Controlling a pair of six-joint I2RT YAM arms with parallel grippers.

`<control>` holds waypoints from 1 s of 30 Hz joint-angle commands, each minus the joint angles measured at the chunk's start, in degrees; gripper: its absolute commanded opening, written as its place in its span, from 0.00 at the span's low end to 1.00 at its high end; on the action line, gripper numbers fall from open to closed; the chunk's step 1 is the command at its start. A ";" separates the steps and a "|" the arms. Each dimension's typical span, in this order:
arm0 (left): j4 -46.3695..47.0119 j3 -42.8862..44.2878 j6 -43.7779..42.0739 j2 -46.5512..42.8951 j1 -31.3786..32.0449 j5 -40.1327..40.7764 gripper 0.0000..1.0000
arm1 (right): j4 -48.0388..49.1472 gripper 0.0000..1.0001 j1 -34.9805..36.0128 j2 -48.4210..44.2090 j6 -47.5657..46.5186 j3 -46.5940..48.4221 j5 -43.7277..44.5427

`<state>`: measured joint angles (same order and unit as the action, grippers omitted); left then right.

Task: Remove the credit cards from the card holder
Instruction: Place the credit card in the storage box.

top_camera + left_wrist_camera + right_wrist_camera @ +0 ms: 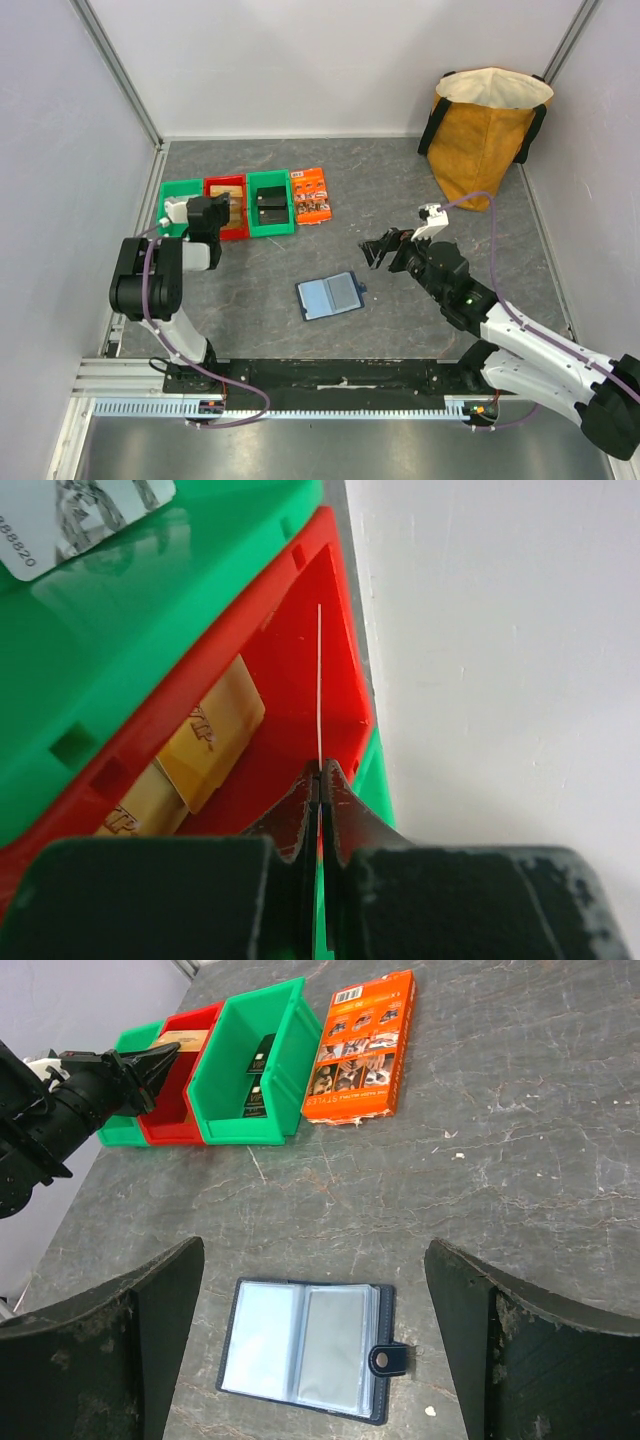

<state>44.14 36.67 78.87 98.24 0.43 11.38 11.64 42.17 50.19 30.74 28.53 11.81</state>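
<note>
I had the left gripper [320,772] pinched tight on a thin credit card [319,680], which showed edge-on and upright between the jaws. It hung over the red bin [290,670] second from the left, with a green bin [120,650] touching that bin's side. The right gripper [372,254] had its jaws spread wide with nothing in them, and it hung just right of and beyond the card holder [329,295]. The holder lay open and flat on the table [400,180] near the middle, its tab to the right, well apart from the bins.

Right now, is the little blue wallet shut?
No, the card holder lies spread open and flat on the table.
</note>
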 commanded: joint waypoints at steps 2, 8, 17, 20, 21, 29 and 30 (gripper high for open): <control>-2.83 3.67 1.55 2.31 -0.34 2.95 0.02 | 0.58 0.98 -1.48 -0.19 -0.86 2.23 -2.32; -5.29 7.98 1.11 6.52 -0.34 0.05 0.02 | 0.75 0.98 -2.62 -0.18 0.11 2.32 -4.08; -12.66 9.21 -0.03 4.52 -0.34 -0.39 0.43 | -0.21 0.98 -3.15 -2.03 0.46 2.49 -4.43; -15.21 8.60 -0.82 1.79 -0.34 -0.92 0.53 | -0.83 0.98 -3.15 -2.99 0.90 2.58 -4.60; -16.18 8.25 -0.82 0.74 -0.34 -1.09 0.55 | -1.00 0.98 -3.15 -3.35 0.99 2.58 -4.61; -22.07 3.60 -2.22 -11.56 -0.34 -4.60 0.66 | -5.39 0.98 -3.15 -4.93 0.46 3.89 -5.40; -22.95 2.89 -3.45 -14.01 -0.34 -5.30 0.67 | -6.44 0.98 -3.15 -4.41 0.02 4.42 -5.40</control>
<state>25.02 41.50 78.94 92.36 0.34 8.16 8.38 39.20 45.80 31.64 29.34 7.16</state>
